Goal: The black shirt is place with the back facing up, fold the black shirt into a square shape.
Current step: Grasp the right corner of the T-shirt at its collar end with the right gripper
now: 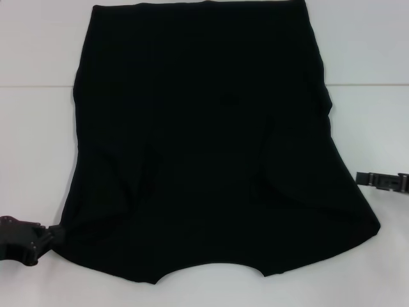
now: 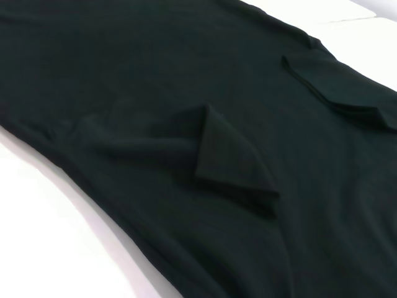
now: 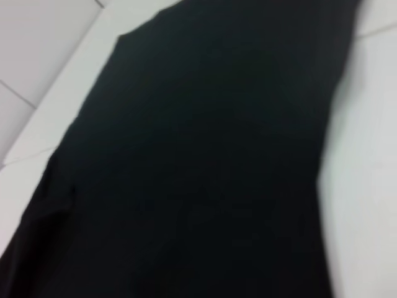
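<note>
The black shirt [image 1: 204, 141] lies flat on the white table, its curved neckline [image 1: 211, 268] at the near edge and its hem at the far edge. Both sleeves are folded inward onto the body; the left wrist view shows them as two flaps [image 2: 229, 161] [image 2: 335, 87]. My left gripper [image 1: 51, 235] sits at the shirt's near left corner, touching the fabric edge. My right gripper [image 1: 374, 181] hovers off the shirt's right side, a short gap away from it. In the right wrist view the shirt [image 3: 205, 155] fills most of the picture.
The white table [image 1: 38, 128] shows bare strips on both sides of the shirt and along the near edge. A seam line [image 1: 364, 84] crosses the table surface at the far side.
</note>
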Robot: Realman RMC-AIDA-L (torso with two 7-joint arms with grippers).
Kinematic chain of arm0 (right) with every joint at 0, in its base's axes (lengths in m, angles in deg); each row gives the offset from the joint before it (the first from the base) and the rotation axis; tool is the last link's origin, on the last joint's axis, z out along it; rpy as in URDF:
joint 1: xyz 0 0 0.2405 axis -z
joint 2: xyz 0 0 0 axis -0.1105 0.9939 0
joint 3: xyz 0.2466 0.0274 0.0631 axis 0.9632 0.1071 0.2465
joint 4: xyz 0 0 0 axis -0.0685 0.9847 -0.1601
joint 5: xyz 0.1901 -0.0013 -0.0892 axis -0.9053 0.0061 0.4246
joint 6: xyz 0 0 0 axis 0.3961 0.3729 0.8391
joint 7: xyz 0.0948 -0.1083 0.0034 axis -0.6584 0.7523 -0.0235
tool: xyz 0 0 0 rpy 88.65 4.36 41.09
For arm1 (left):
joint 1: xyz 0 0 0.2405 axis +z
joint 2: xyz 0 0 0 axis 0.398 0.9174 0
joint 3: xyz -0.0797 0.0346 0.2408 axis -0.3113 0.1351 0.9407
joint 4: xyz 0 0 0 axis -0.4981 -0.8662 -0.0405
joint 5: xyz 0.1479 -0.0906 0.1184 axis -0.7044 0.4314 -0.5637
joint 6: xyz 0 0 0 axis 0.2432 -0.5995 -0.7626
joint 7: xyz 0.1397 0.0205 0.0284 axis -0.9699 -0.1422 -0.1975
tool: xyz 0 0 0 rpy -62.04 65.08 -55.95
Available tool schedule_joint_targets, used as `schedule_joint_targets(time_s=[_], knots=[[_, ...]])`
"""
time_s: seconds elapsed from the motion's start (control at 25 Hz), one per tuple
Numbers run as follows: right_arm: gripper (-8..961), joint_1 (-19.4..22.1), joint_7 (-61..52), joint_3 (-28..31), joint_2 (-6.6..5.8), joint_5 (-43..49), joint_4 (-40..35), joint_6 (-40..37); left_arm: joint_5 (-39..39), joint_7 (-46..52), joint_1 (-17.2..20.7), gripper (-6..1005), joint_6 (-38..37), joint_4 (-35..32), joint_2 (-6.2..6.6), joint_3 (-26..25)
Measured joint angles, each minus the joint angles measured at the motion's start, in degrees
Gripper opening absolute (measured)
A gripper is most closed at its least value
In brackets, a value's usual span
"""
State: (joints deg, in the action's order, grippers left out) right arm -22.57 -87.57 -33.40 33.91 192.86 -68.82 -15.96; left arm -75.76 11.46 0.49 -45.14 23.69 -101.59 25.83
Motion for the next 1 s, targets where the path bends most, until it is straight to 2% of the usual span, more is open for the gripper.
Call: schedule_joint_targets(time_s=[0.08, 0.32, 0.64, 1.0], knots=[[814, 0.09, -1.73, 0.01, -0.46, 1.42, 0.0, -0.05, 0.02, -0.05, 0.03, 20, 0.0, 0.0, -0.03, 0.0], [811, -0.4, -4.02, -0.1, -0.85, 4.88, 0.0, -1.75, 0.55, -0.16, 0.2, 19, 0.0, 0.0, -0.12, 0.0], [809, -1.28, -4.32, -0.36, -0.01, 8.07, -0.03, -3.19, 0.59, -0.2, 0.2, 19, 0.0, -0.01, -0.13, -0.09], [808, -1.35, -4.19, -0.41, 0.08, 8.63, 0.06, -4.58, 1.2, -0.2, 0.12, 19, 0.0, -0.01, -0.13, -0.08]])
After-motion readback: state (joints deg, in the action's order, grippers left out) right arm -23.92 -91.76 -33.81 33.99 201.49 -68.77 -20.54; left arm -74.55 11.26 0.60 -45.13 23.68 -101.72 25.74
